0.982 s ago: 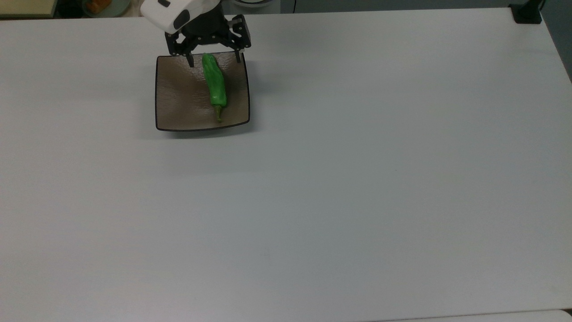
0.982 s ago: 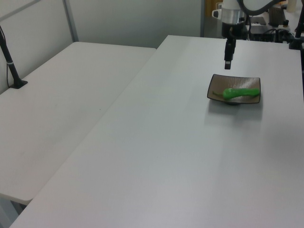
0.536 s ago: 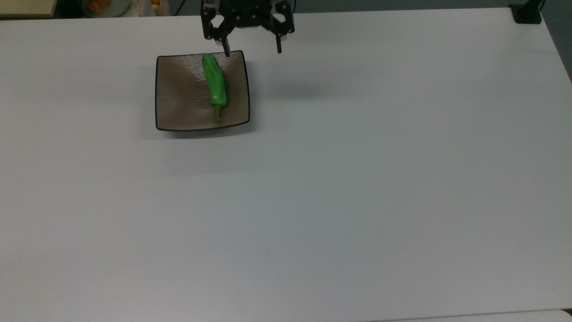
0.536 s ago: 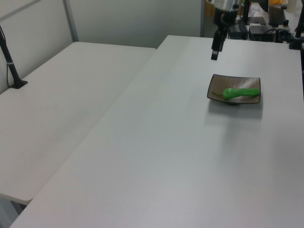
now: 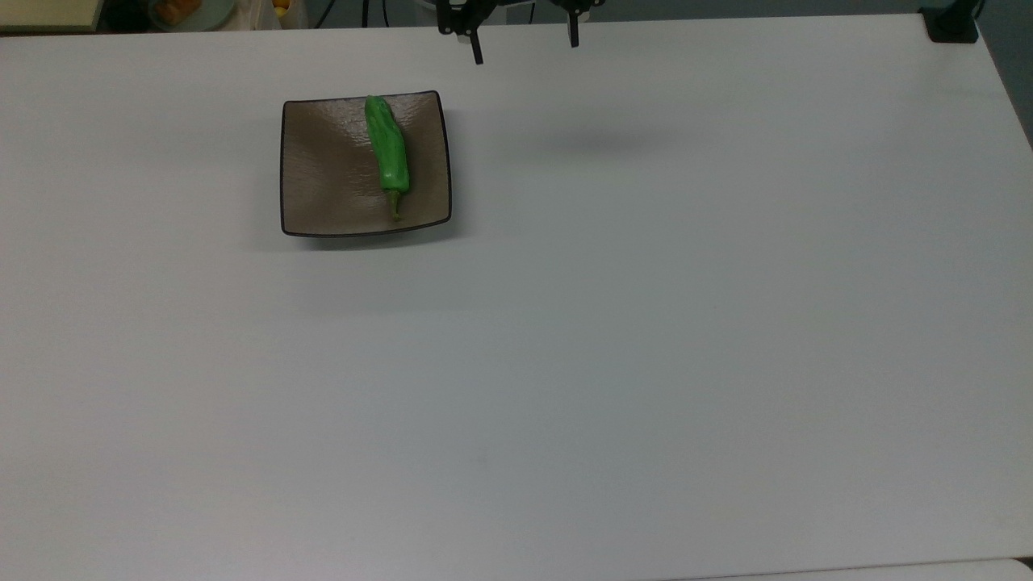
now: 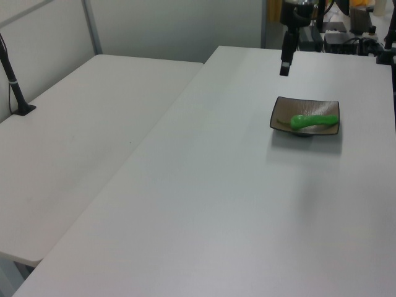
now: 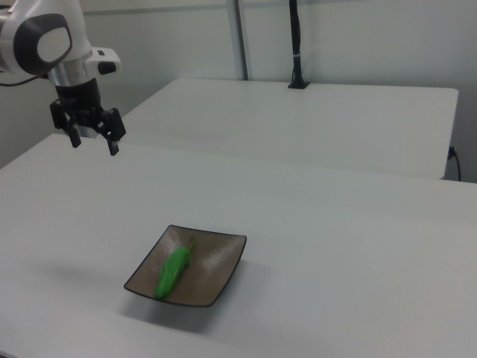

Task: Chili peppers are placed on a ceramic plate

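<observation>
The robot arm is pulling away from the plate (image 5: 323, 177), and that is the main change over the last second. A second ago its fingers (image 5: 478, 50) were hanging just above the far edge of the plate, one on each side of the pepper's blunt end. Half a second ago they were already sliding off toward the top view's right. Now they are sitting high over bare desk (image 5: 646, 323), near its far edge, well apart from the plate.

The fingers are spread wide and are holding nothing; in the right view (image 7: 93, 139) both tips are showing clearly with an empty gap between them. In the left view the fingers (image 6: 285, 68) are hanging above and beyond the plate, with the plate lying below them and nearer the camera.

The green pepper (image 5: 388, 151) is lying on the brown square plate, running lengthwise, its stem pointing away from the fingers. It is resting a little toward the side of the plate nearest the fingers. Neither pepper nor plate is shifting across the three moments.

Judging from this, the placing is looking finished: the pepper is sitting free on the plate, the fingers are letting it be, and the arm seems to be retreating toward a rest position.
</observation>
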`<state>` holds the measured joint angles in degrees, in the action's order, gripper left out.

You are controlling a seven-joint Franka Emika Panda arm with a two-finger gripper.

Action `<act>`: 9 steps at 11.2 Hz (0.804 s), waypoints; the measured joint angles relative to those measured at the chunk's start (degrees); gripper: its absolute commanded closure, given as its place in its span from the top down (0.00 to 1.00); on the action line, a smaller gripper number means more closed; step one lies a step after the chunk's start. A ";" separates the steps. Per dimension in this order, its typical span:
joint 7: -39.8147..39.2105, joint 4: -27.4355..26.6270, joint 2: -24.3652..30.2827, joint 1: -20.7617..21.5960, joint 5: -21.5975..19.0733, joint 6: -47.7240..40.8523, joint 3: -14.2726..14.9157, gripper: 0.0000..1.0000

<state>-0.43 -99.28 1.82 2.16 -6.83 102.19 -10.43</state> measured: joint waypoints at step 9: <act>-0.39 0.07 0.22 -0.59 7.26 -5.73 1.36 1.00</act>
<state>-0.82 -99.21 2.04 1.57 0.42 96.46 -9.07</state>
